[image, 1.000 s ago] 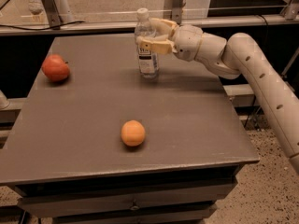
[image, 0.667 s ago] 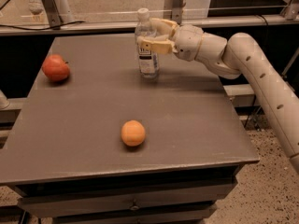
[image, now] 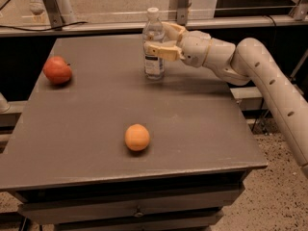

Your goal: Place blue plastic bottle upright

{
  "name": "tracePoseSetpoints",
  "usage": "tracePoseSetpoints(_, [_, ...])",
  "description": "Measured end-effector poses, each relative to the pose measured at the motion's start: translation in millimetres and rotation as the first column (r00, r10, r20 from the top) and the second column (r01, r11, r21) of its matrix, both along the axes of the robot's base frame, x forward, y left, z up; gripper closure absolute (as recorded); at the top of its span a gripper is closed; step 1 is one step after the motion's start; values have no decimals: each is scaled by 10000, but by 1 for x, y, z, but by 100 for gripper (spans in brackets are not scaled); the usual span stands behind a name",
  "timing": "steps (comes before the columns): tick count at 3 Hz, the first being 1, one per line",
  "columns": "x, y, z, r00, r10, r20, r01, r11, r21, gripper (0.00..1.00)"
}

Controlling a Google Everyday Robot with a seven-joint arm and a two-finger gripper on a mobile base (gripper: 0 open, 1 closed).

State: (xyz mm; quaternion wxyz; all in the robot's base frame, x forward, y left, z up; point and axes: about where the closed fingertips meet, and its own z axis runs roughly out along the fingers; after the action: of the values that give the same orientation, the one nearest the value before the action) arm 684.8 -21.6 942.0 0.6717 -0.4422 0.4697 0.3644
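Note:
The blue plastic bottle point(image: 154, 67) is clear with a white cap and a pale label. It stands upright on the grey table point(image: 96, 100), at the back middle. My gripper point(image: 155, 37) reaches in from the right at the bottle's mid-height. One finger point(image: 160, 51) lies across the front of the bottle and the other is behind it, at its shoulder. The fingers are opening around the bottle, whose base rests on the table top.
A red apple point(image: 57, 70) lies at the table's left side. An orange point(image: 137, 137) lies near the front middle. A rail and glass panel point(image: 96, 25) run behind the table. My arm point(image: 269, 81) stretches along the right edge.

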Motion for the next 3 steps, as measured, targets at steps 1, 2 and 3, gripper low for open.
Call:
tracePoseSetpoints(1, [-2, -4, -6, 10000, -37, -58, 37, 10000, -52, 0])
tracePoseSetpoints(2, [-2, -6, -7, 10000, -43, -69, 42, 10000, -84, 0])
tracePoseSetpoints(3, [3, -21, -8, 9998, -194, -35, 193, 9994, -302, 0])
